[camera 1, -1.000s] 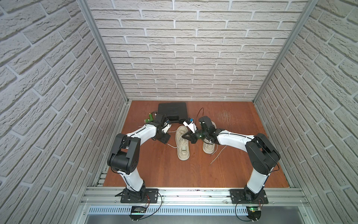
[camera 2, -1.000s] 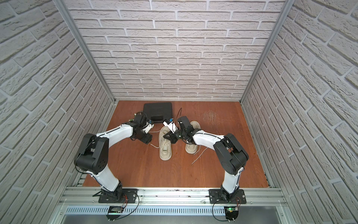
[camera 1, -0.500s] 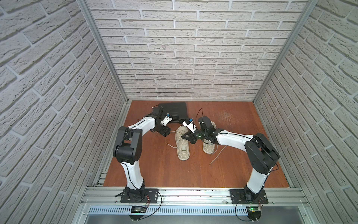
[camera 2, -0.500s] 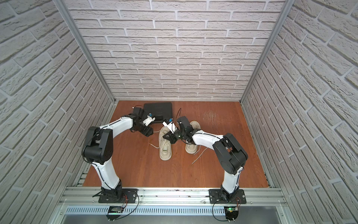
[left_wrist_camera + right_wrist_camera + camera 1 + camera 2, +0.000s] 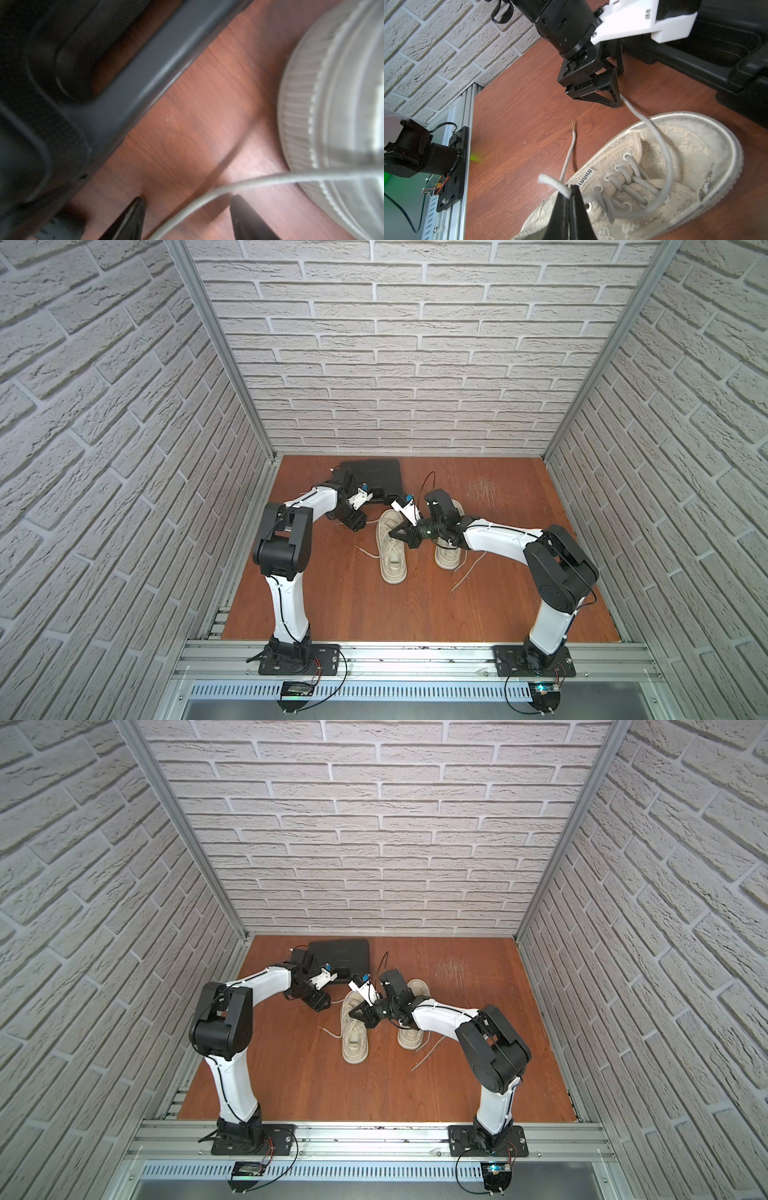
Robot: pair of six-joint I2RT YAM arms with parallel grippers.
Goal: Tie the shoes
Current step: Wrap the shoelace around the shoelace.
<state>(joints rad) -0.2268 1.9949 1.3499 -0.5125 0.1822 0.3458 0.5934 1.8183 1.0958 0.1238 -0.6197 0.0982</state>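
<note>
your right end effector (image 5: 569, 190) is clamped on a fold of the cream lace (image 5: 553, 182), likely to hold a loop; your left end effector (image 5: 188, 198) stands apart, straddling the lace's other end. the worn canvas shoe (image 5: 691, 149), ribbed rubber sole, rests on the wooden worktop (image 5: 519, 108) beside its twin (image 5: 449, 558).

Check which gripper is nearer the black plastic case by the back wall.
Left. The left gripper sits just in front of the black plastic case, beside its edge. The right gripper is farther out, over a beige canvas sneaker, shut on its cream lace.
</note>
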